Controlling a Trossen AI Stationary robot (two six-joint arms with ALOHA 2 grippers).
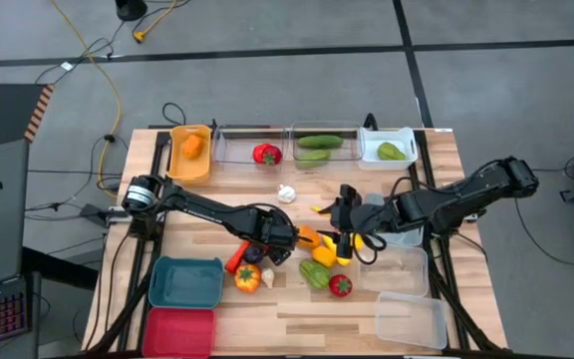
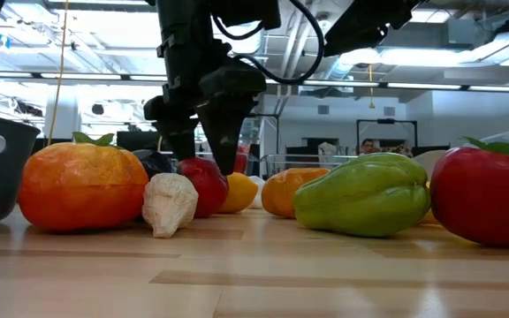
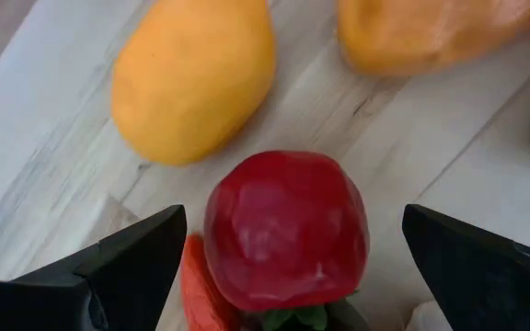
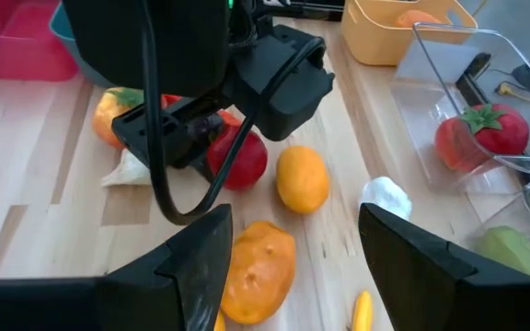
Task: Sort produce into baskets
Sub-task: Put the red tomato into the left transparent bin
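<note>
Loose produce lies mid-table. A red fruit with a green stalk rests on the wood beside a carrot. My left gripper points down over it, open, one finger on either side and apart from it; the low view shows the fingers just above the fruit. My right gripper hangs open and holds nothing, higher up to the right of the pile. Baskets line the far edge: orange-yellow, two clear, and white.
An orange oval fruit and a bumpy orange one lie just beyond the red fruit. An orange pepper, garlic, a green pepper and a tomato lie nearer. Teal and red bins stand near left, clear bins near right.
</note>
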